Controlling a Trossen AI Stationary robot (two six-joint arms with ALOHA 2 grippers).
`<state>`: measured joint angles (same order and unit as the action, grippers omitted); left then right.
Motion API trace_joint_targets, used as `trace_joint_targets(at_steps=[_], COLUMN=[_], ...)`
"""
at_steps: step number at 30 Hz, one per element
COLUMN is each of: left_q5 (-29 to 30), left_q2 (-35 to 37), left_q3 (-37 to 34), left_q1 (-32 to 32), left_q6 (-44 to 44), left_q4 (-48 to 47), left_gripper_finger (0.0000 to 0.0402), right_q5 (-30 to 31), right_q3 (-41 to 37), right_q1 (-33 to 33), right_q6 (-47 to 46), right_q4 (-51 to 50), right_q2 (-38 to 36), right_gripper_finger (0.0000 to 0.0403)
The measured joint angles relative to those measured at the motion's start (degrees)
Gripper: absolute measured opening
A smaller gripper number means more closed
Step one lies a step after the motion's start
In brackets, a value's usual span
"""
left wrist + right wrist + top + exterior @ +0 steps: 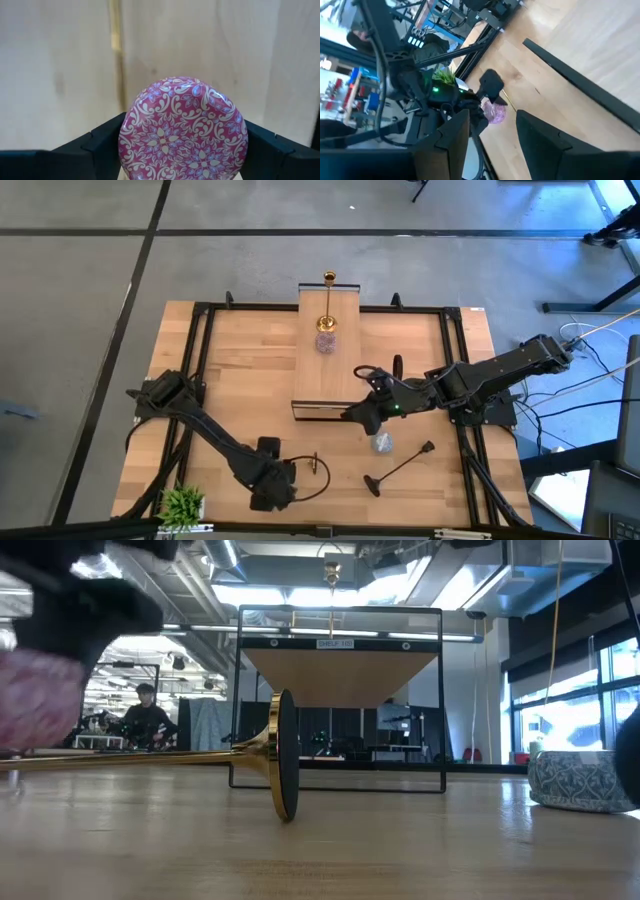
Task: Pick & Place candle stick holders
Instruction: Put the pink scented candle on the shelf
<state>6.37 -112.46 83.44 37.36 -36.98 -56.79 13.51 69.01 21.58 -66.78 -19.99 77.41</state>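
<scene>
In the high view the left tool [272, 486] sat at the lower middle of the frame, low over the tabletop [240, 380]. Its wrist view showed the two dark fingers [100, 145] pressed against either side of a pink cup [183, 130] with a white floral pattern, so the tool was closed on that cup. Just beside it lay a gold candle stick holder [316, 472] on its side; the low view showed its stem running level along the wood and its round base [285, 754] standing on edge.

The right tool [362, 417] reached in from the right of the frame to the near end of a long wooden plank [327, 350] at the centre. Its fingers [454, 135] stood partly apart with nothing between them.

On the plank, toward the top of the frame, another gold holder [328, 302] stood upright, with a purplish cup [326, 340] just below its base. A bluish cup [381, 443] lay on the tabletop right of centre, and a long black holder [400, 467] lay on its side near it, toward the lower right. A small green plant [183, 504] sat at the lower left corner.
</scene>
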Motion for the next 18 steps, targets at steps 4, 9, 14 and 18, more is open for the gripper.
trace_joint_targets(at_steps=[4,9,14,18], left_q5=[5.82,13.19,20.29,24.89], left_q2=[0.60,5.08,12.54,18.10], left_q3=[2.99,4.61,4.67,4.70], left_q1=[-0.08,-1.16,-3.12,-4.61], left_q6=[-1.58,-5.27,-9.89,-10.51], left_q4=[-6.37,-8.29,-7.79,-6.96], left_gripper_finger=[0.0293,0.0293,0.0293,0.0293], right_q5=[0.86,1.96,2.99,3.52], right_q3=[0.00,0.01,0.00,0.00], right_q1=[0.00,0.00,-0.02,0.00], right_q6=[-2.93,-3.73,-3.96,-7.07], right_q4=[-0.55,-0.85,-0.81,-1.04], right_q2=[0.00,0.00,0.00,0.00], right_gripper_finger=[0.0168,0.0168,0.0168,0.0168])
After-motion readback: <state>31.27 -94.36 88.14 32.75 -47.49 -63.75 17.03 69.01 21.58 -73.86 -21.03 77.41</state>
